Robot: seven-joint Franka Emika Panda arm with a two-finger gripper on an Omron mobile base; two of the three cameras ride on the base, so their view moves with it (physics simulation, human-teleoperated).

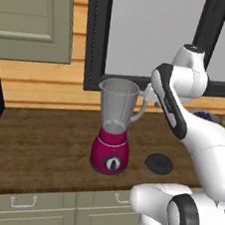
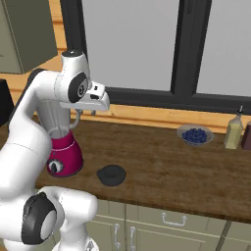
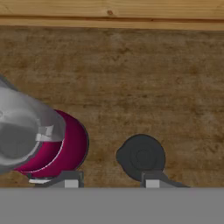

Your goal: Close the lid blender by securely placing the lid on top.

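Gripper [image 3: 108,177] spread wide and empty above the lid [image 3: 141,157] near the counter's [image 3: 175,87] front edge; a sloppy descent could clip the blender [image 3: 39,140] beside it.

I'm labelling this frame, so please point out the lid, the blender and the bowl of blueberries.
lid [image 1: 159,164]: left base view, its raised centre.
blender [image 1: 111,153]: left base view, its magenta base.
bowl of blueberries [image 2: 195,141]: right base view, its near rim.
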